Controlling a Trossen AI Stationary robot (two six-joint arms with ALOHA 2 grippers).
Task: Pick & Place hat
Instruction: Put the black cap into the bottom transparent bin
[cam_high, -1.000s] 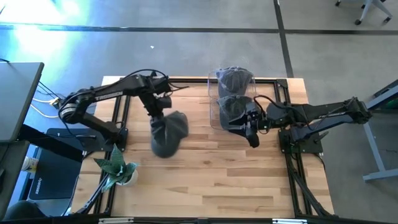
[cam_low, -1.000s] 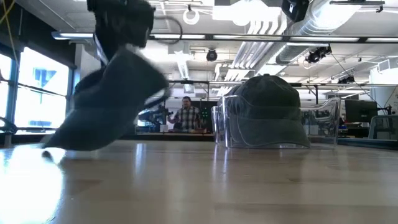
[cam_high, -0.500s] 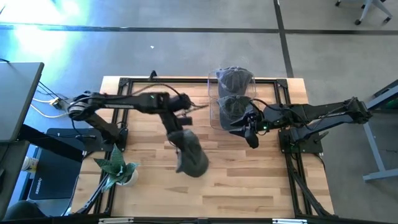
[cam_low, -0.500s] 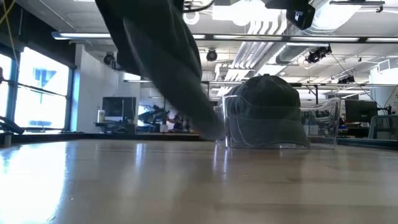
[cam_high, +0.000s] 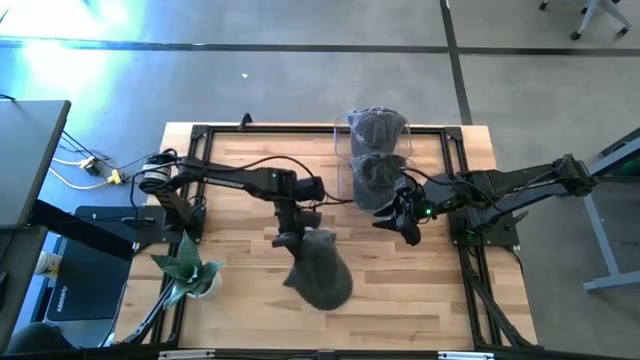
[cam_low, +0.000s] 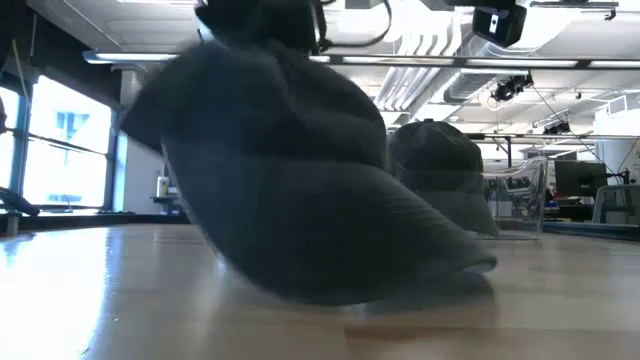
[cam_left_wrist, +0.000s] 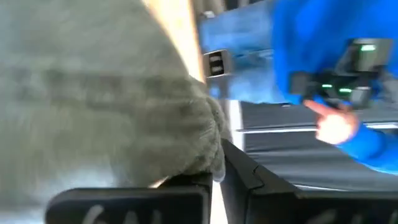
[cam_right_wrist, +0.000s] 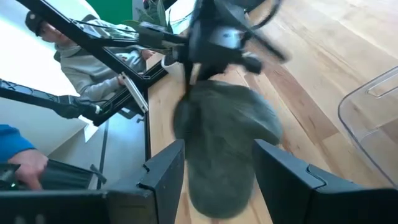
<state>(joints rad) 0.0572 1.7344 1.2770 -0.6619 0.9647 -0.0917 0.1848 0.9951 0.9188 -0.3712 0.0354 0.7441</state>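
Note:
A dark grey hat (cam_high: 322, 272) hangs from my left gripper (cam_high: 296, 238) over the middle of the table, toward the near edge. In the low view the hat (cam_low: 300, 200) fills the foreground, its brim (cam_low: 468, 264) low over the wood. The left gripper is shut on it. My right gripper (cam_high: 402, 218) is open at the table's right, beside the clear bins; in its wrist view the fingers (cam_right_wrist: 163, 169) frame the hat (cam_right_wrist: 227, 134) from a distance without touching. My left gripper pinches the hat's cloth at its upper, far edge (cam_left_wrist: 186, 165) between its fingers (cam_left_wrist: 127, 199), coming from above. The hat hangs slanting below the gripper toward the near edge. Whether its lower rim (cam_low: 330, 298) touches the table, I cannot tell.
Two clear bins (cam_high: 345, 160) stand at the far right of the table, each with a grey hat (cam_high: 377, 128) inside. A potted plant (cam_high: 188, 270) sits at the near left corner. Black frame rails (cam_high: 468, 262) edge the table. People (cam_right_wrist: 87, 59) stand beyond it.
My left gripper has carried the hat from the table's left-middle toward the right and the near edge, staying shut on it. The hat has swung beneath the gripper and now trails toward the near edge, low over the wood.

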